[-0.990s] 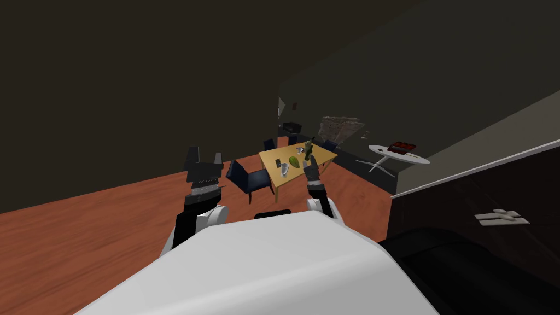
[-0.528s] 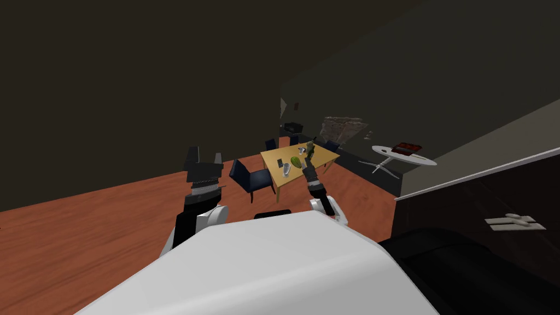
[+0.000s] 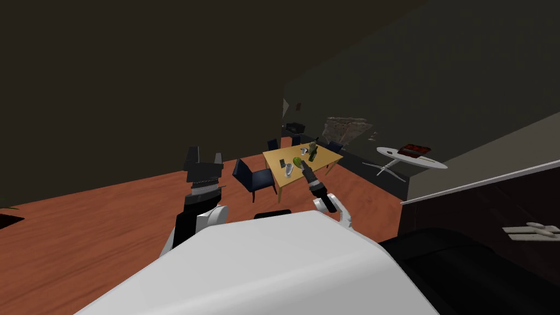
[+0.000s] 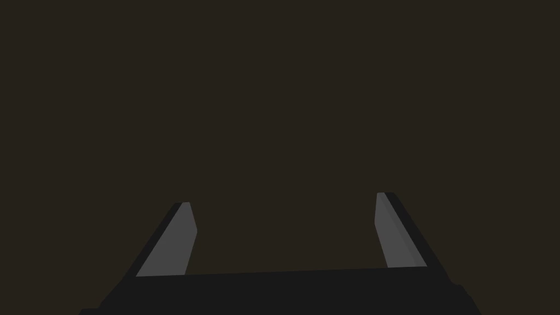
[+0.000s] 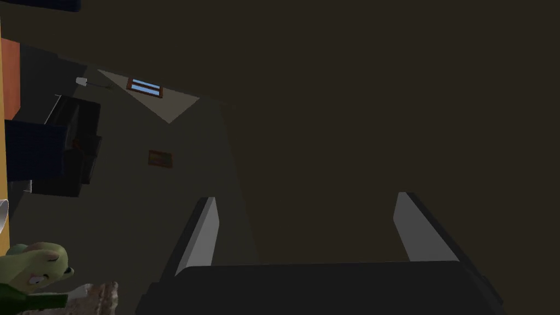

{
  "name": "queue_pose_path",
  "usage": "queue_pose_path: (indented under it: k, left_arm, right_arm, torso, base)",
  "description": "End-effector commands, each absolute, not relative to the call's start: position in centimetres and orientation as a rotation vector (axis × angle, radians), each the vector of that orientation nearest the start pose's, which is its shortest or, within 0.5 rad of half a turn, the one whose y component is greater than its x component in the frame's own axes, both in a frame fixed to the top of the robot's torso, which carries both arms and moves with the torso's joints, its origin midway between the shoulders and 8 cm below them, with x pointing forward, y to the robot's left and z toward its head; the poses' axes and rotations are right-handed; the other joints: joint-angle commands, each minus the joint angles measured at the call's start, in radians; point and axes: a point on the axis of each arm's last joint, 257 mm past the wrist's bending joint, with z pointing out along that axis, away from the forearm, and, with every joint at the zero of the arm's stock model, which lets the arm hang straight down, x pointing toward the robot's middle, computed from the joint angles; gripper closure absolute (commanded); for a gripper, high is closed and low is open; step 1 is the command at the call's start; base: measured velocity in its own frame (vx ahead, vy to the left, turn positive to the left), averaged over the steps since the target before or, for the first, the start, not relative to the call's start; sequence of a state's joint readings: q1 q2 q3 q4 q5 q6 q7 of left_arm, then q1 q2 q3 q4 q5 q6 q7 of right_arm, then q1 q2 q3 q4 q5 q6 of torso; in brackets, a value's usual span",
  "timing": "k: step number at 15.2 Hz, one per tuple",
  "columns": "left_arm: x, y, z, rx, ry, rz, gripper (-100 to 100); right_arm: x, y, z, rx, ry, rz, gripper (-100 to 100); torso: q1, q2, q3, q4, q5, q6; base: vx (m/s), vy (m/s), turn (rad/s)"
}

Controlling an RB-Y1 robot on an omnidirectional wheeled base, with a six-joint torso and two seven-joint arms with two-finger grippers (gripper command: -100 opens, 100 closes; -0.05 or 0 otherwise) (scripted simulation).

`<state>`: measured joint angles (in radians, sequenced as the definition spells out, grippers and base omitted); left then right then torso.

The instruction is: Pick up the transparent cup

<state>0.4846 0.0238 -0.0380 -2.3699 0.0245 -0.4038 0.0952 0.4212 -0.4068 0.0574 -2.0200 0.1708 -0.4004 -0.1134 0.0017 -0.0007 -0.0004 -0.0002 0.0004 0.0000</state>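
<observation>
**Operator:** Where's the cup?

**Spotter:** Your cup (image 3: 286,169) stands on the wooden table (image 3: 327,156), by its near edge. It's pale and too small for you to read what's in it. A second pale cup (image 3: 303,151) stands further back on the same table, and I can't make out its contents either.

**Operator:** What else is on that table?

**Spotter:** You have a rounded green thing (image 3: 297,162) between the two cups. An olive-green toy figure (image 3: 313,147) is toward the table's far side, and a small dark item (image 3: 281,163) is just beside the near cup.

**Operator:** And around it?

**Spotter:** A dark blue chair (image 3: 251,178) is drawn up at the table's left side. Well apart to the table's right you'll see a round white side table (image 3: 435,162) carrying a flat red-and-dark thing (image 3: 414,149).

**Operator:** My grippers?

**Spotter:** Your right gripper (image 3: 302,164) points toward the table, with its fingers spread and nothing between them. Your left gripper (image 3: 203,157) is raised to the table's left, jaws also apart and empty, facing a flat dark wall.
</observation>
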Motion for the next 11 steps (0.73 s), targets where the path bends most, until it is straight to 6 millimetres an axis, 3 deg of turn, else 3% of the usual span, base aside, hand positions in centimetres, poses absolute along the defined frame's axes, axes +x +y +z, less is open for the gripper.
queue_pose_path:
  k: [1, 3, 6, 8, 9, 11]
  left_arm:
    - [34.4, 26.4, 5.1, -0.691, 0.589, -1.454, 0]
    - [34.4, 26.4, 5.1, -0.691, 0.589, -1.454, 0]
    - [34.4, 26.4, 5.1, -0.691, 0.589, -1.454, 0]
    - [34.4, 26.4, 5.1, -0.691, 0.589, -1.454, 0]
    - [34.4, 26.4, 5.1, -0.691, 0.589, -1.454, 0]
    - [34.4, 26.4, 5.1, -0.691, 0.589, -1.454, 0]
  right_arm:
    - [40.6, -24.6, -12.2, 0.476, 1.285, 1.165, -100]
    - [40.6, -24.7, -12.2, 0.457, 1.302, 1.157, -100]
    - [41.1, -25.3, -14.8, 0.381, 1.406, 1.083, -100]
    - [41.1, -25.5, -14.9, 0.355, 1.428, 1.07, -100]
    - [41.3, -26.0, -16.2, 0.32, 1.473, 1.032, -100]
    - [41.3, -26.2, -16.2, 0.299, 1.489, 1.021, -100]
  torso:
    - [0.0, 0.0, 0.0, 0.0, 0.0, 0.0]
    - [0.0, 0.0, 0.0, 0.0, 0.0, 0.0]
    - [0.0, 0.0, 0.0, 0.0, 0.0, 0.0]
    - [0.001, -0.001, -0.001, 0.0, 0.0, 0.0]
    - [0.001, -0.001, -0.001, 0.0, 0.0, 0.0]
    - [0.001, -0.001, -0.001, 0.0, 0.0, 0.0]
  base:
    - [0.011, 0.034, 0.059]
    - [0.012, 0.03, 0.053]
    - [0.016, 0.04, 0.087]
    - [0.021, 0.039, 0.055]
    - [0.019, 0.038, 0.086]
    - [0.019, 0.029, 0.058]
